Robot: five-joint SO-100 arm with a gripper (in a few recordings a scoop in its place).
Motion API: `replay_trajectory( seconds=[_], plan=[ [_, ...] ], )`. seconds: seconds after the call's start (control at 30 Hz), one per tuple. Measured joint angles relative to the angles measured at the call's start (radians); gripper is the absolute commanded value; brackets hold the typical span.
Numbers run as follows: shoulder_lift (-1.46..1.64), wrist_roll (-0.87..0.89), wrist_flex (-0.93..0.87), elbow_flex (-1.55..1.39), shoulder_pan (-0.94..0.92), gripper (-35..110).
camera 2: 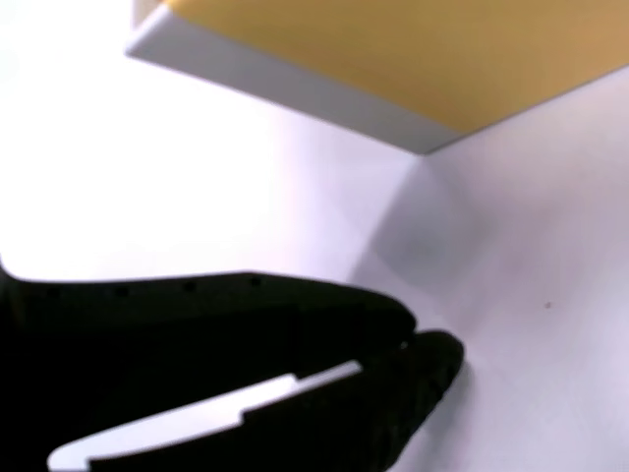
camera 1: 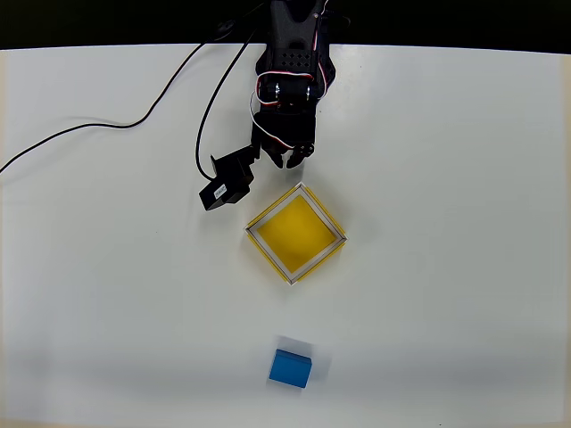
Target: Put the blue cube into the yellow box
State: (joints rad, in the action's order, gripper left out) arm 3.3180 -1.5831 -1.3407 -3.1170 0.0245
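The blue cube (camera 1: 291, 368) lies alone on the white table near the front edge in the overhead view, well below the yellow box (camera 1: 296, 234). The box sits turned like a diamond at mid-table, with nothing in it. My black gripper (camera 1: 290, 159) is down at the table just behind the box's upper corner, far from the cube. In the wrist view the two fingers meet at their tips, so the gripper (camera 2: 418, 344) is shut with nothing held, and a corner of the yellow box (camera 2: 393, 49) looms close ahead.
A small black camera module (camera 1: 223, 189) with a white label hangs off the arm, left of the gripper. Black cables (camera 1: 134, 120) trail across the table's upper left. The table's far edge (camera 1: 446, 49) meets a dark background.
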Motion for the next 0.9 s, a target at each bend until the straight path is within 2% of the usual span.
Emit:
replay_trajectory(
  seconds=[0.17, 0.37, 0.47, 0.9],
  plan=[
    [0.000, -0.091, 0.000, 0.000, 0.000, 2],
    [-0.006, -0.101, 0.011, 0.000, 0.000, 2],
    [-0.126, -0.098, 0.026, 0.035, 0.002, 4],
    [-0.742, -0.101, -0.064, 0.818, -0.018, 26]
  ],
)
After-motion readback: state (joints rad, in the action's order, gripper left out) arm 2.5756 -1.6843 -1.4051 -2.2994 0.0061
